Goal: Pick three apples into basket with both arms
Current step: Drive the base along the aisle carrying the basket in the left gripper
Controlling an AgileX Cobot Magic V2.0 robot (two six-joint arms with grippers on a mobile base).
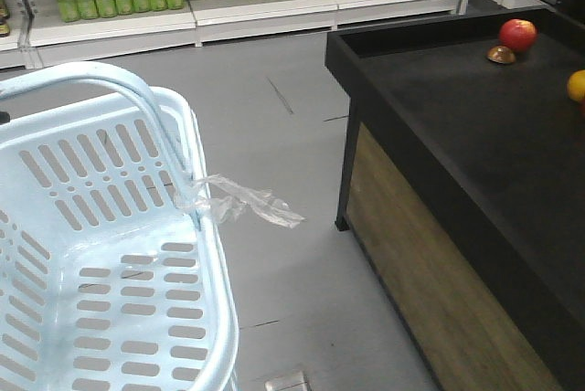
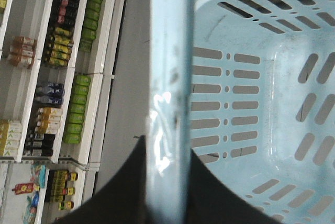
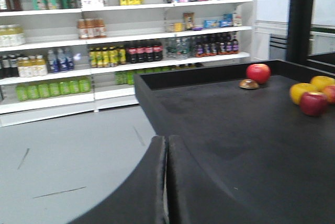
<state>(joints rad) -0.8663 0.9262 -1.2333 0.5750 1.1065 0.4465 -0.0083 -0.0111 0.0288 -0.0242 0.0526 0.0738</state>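
apples (image 3: 258, 73) on table (image 3: 220, 124), outside basket (image 1: 218, 272)

One basket (image 1: 213, 258), three apples (image 3: 258, 73) (image 3: 313, 103), two yellow fruits (image 3: 302, 92) (image 3: 321, 82) and one brown disc (image 3: 248, 84).

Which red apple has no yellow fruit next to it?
The brighter red apple by the far wall of the black table, beside a small brown object. The darker apple sits up against the yellow fruits.
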